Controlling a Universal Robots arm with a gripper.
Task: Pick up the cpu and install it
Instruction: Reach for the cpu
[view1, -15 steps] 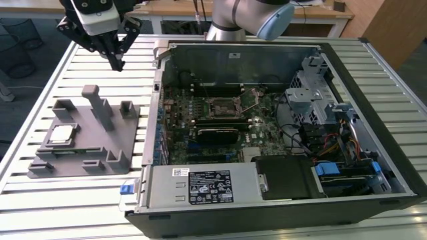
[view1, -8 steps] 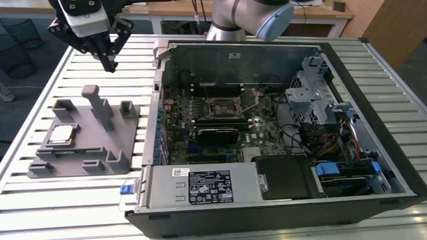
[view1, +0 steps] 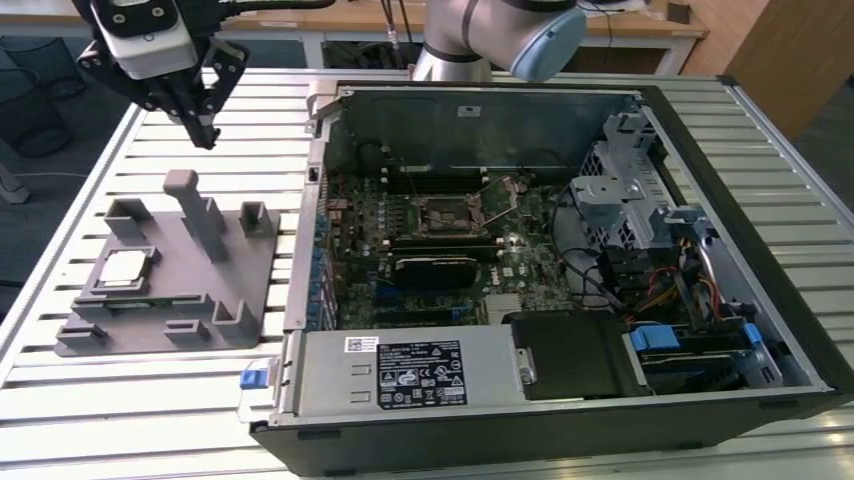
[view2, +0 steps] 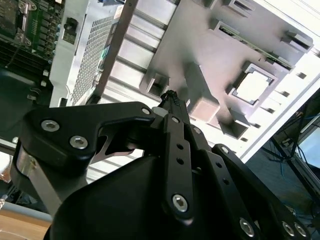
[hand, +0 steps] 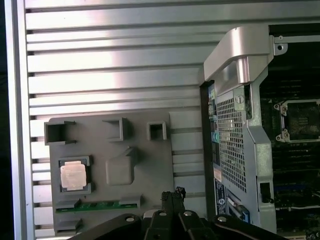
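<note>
The cpu (view1: 124, 268) is a small square chip with a pale silver top. It lies flat in a recess of the grey plastic tray (view1: 200, 300), on the exterior view's left. Both wrist views show the cpu (view2: 254, 86) (hand: 73, 175) sitting in that recess. My gripper (view1: 207, 135) hangs high above the far end of the tray, well clear of the chip. Its black fingers are shut together with nothing between them, as the gripper (view2: 170, 95) (hand: 174, 192) shows in both wrist views. The black-framed socket (view1: 447, 212) sits on the motherboard inside the open computer case.
The open computer case (view1: 561, 400) stands on a slatted metal table (view1: 134, 400), to the exterior view's right of the tray. Upright posts (view1: 200, 215) rise from the tray. A raised metal bracket (hand: 240, 55) marks the case's corner. The arm's base (view1: 494, 40) stands behind the case.
</note>
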